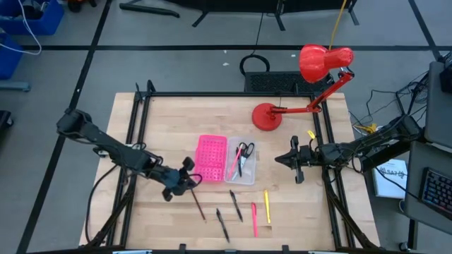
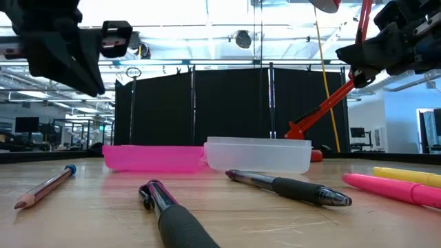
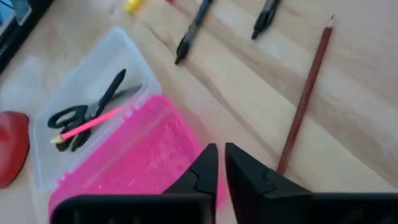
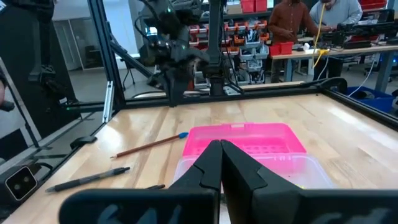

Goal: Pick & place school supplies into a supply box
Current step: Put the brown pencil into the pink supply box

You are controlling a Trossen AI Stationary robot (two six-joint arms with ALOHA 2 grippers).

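Nearest the front edge of the pale wooden desk lie the loose supplies, in a loose row: a thin brown pencil with a blue end, a black rubber-grip pen, a second black pen, a slim pink pen and a yellow pen. All look light, stiff and round, so they probably roll or skid if nudged; a pinch across the middle of the barrel, fingers square to its length, seems safest.

Just beyond them sits the flat plastic supply box, its hot-pink gridded half beside the clear tray half. The tray already holds small black-handled scissors and another pink pen. The box looks light enough to slide if bumped.

The left gripper hovers near the pencil's upper end, beside the pink half, fingers nearly together and empty. The right gripper waits beside the clear tray, fingers also nearly together, holding nothing. Farthest back stands a red desk lamp.
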